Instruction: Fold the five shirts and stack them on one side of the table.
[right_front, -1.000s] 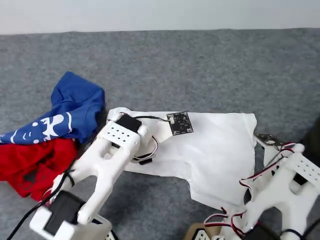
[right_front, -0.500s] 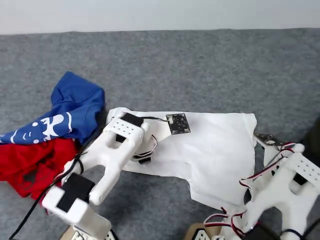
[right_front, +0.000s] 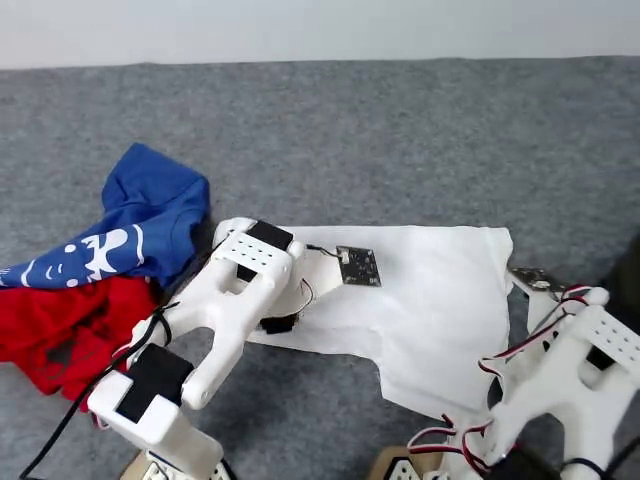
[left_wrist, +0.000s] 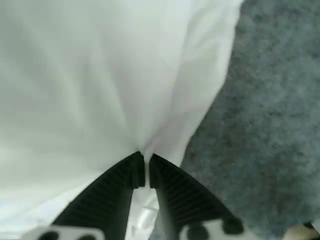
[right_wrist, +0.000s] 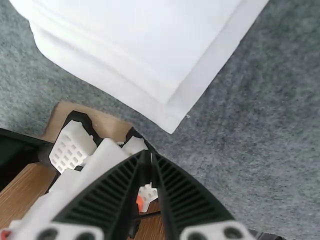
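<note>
Far half of table (right_front: 400, 120) free; blue shirt (right_front: 150, 215), red shirt (right_front: 60, 325) crowd left edge.

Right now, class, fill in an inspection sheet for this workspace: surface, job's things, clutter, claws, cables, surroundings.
Surface: grey carpet, flat.
Job's things: white shirt spread out mid-table; blue shirt and red shirt crumpled together at one side.
Clutter: nothing seen.
Claws: left claw shut on a fold of the white shirt; right claw shut, empty, off the shirt.
Cables: loose wires on the right arm; black cable by the left arm.
Surroundings: pale wall behind.
</note>
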